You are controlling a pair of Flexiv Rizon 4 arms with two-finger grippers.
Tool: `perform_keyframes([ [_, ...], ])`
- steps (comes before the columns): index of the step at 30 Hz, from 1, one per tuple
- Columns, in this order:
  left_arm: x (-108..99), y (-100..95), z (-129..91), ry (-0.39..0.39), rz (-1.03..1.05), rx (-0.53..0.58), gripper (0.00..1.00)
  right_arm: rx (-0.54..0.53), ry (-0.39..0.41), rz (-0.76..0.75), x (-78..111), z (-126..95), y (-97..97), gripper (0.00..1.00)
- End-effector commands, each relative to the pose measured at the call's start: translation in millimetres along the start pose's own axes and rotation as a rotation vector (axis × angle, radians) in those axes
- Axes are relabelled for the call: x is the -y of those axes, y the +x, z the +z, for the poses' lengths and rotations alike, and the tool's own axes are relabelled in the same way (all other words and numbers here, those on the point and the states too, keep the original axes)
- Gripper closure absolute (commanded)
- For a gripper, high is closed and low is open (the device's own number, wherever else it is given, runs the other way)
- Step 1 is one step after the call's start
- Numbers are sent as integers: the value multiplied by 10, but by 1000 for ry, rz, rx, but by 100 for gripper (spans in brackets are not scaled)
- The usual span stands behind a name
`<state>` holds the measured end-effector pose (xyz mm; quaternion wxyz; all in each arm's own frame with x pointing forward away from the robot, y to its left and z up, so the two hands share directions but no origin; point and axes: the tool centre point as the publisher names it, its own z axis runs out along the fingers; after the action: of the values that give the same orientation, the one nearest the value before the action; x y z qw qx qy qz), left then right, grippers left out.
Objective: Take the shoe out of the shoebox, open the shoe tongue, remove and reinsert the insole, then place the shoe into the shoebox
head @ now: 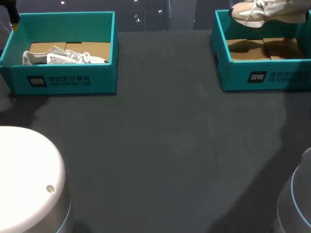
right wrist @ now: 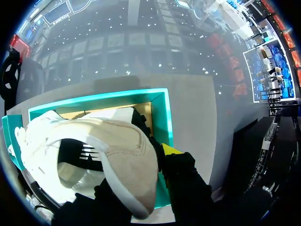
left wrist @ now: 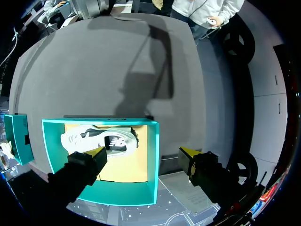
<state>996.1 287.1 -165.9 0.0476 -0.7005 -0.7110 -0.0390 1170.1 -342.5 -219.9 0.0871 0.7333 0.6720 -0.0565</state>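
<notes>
A beige shoe (head: 267,12) hangs above the right teal shoebox (head: 265,77), whose cardboard floor is bare. In the right wrist view my right gripper (right wrist: 141,174) is shut on this beige shoe (right wrist: 108,146) at its collar. One yellow fingertip (right wrist: 171,149) shows beside it and the other is hidden under the shoe. A white shoe (head: 63,57) sits upright in the left teal shoebox (head: 73,82). My left gripper (left wrist: 141,155) hovers open high above that box's edge, with the white shoe (left wrist: 101,139) below it. Only a black finger of it with a yellow tip (head: 14,19) shows in the head view.
The dark grey table top (head: 165,145) stretches between the two boxes and towards me. The white round bases of my arms stand at the near left (head: 24,179) and the near right (head: 296,204).
</notes>
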Motion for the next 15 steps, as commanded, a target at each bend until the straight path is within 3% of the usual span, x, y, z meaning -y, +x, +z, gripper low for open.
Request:
perform_keyframes([
  [1,6,1,-1,-1,0,-1,0,24,-37,-22,131,-422,-6,100],
  [8,6,1,-1,-1,0,-1,0,64,-76,-47,146,-799,-63,100],
  [15,6,1,-1,-1,0,-1,0,86,-81,-49,254,-1072,52,100],
])
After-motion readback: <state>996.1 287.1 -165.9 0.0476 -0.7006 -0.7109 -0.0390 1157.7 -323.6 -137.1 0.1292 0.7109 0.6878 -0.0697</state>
